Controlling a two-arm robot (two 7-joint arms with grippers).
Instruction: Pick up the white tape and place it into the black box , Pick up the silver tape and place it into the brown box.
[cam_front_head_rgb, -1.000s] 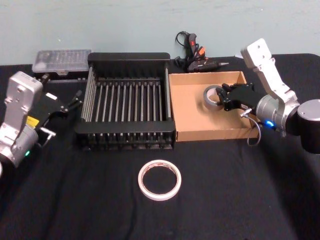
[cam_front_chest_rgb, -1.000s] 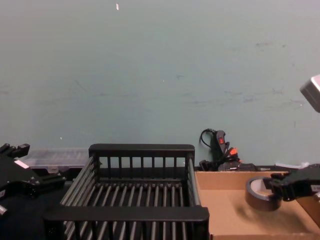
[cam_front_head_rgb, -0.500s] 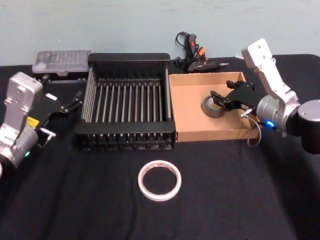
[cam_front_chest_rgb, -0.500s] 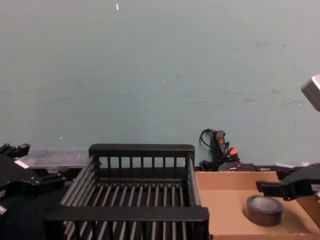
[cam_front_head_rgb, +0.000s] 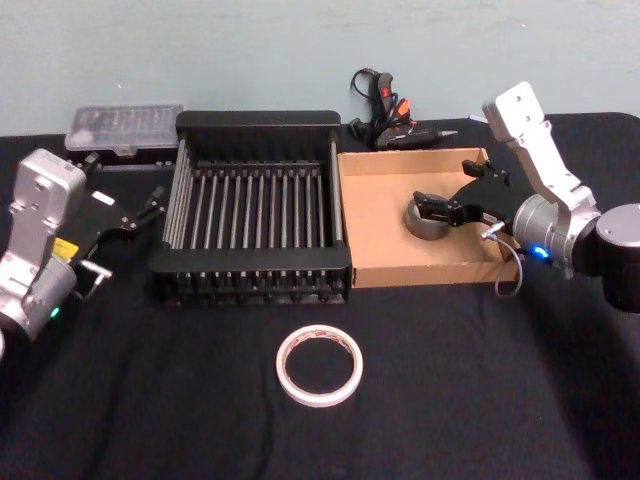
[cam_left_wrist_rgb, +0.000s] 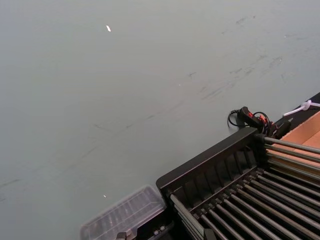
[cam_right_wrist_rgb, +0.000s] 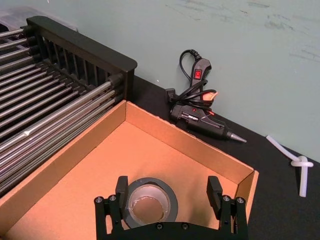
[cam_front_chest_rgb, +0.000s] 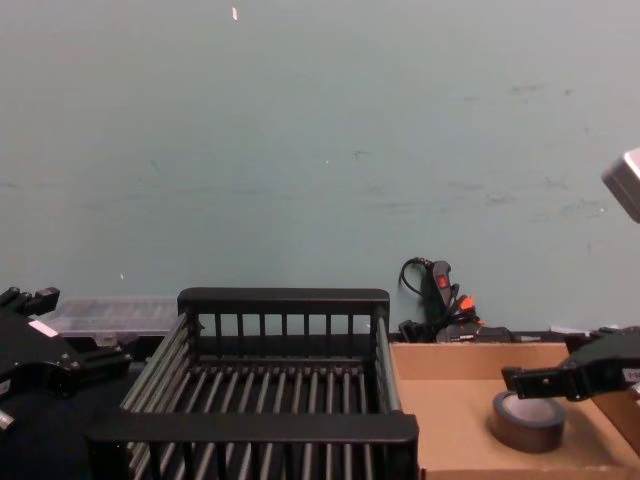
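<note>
i see the right claw (cam_right_wrist_rgb: 170, 200) poised over the brown box (cam_front_head_rgb: 372, 215), fingers spread wide and holding nothing. the silver tape (cam_right_wrist_rgb: 150, 202) lies flat on the floor of the brown box, toward its right half. in the right wrist view one finger (cam_right_wrist_rgb: 121, 186) stands at the roll's outer edge and the other is clear of it on the far side; i cannot tell whether the near finger touches the roll. in the chest view the silver tape (cam_front_chest_rgb: 527, 421) sits on the cardboard just below the right claw (cam_front_chest_rgb: 545, 383).

the white tape (cam_front_head_rgb: 319, 362) lies flat on the black surface (cam_front_head_rgb: 480, 400), in front of the black box (cam_front_head_rgb: 255, 122) and well apart from both claws. the black box stands just left of the brown box, their walls side by side; no tape is in it.

the left claw (cam_front_head_rgb: 140, 212) is parked at the left of the surface, beside the black box's left wall, with its fingers apart and nothing between them.

behind the brown box a glue gun (cam_front_head_rgb: 400, 125) with its coiled cord rests against the wall side of the surface. a clear plastic case (cam_front_head_rgb: 124, 125) sits behind the left rear corner of the black box.
</note>
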